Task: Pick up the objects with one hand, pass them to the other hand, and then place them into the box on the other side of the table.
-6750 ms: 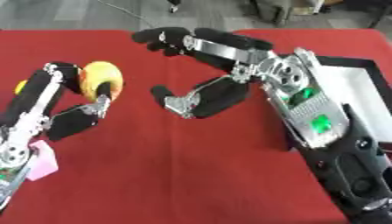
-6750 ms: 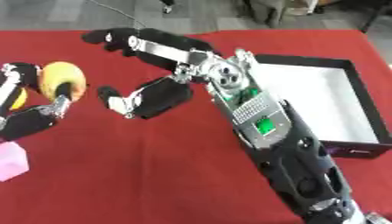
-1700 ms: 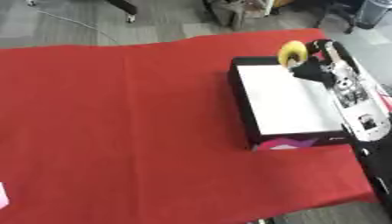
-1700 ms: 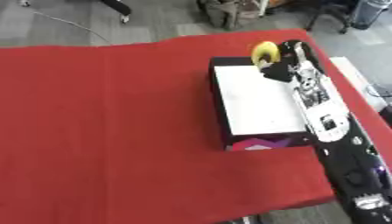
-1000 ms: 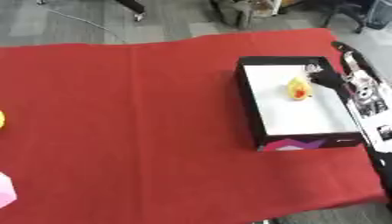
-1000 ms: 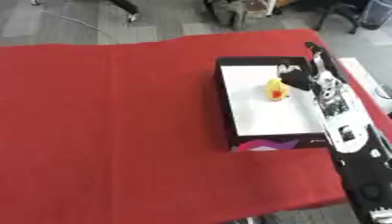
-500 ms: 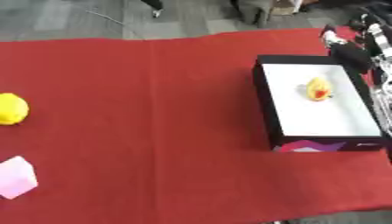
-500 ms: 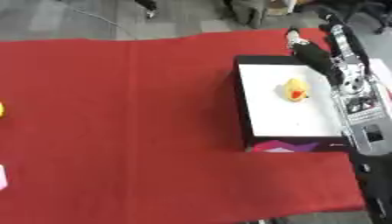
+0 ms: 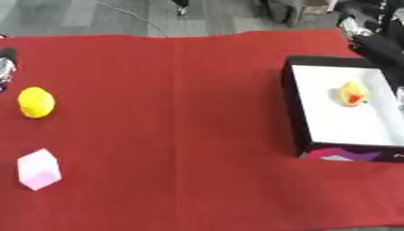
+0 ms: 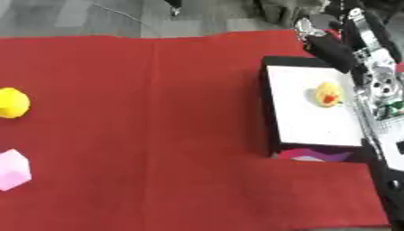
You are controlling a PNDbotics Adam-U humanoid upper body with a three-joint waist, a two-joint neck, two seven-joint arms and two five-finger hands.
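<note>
The right hand (image 10: 335,43) has black fingers (image 10: 330,53) with silver tips, on a silver-and-black forearm showing a green spot.

You are looking down from the robot's head through two eyes of one stereo camera, both facing forward and steeply downward onto the red cloth (image 9: 181,135). Each eye is taking in nearly the whole cloth, with grey floor (image 9: 94,18) showing past its far edge. Both views are sharing the box (image 9: 293,108) at the right, the yellow ball (image 9: 35,102) and the pink cube (image 9: 38,168) at the left. The right eye is sitting slightly rightward: it is cutting the ball and cube at its left edge and showing the right arm (image 10: 377,76) beside the box, which the left eye is barely catching.
</note>
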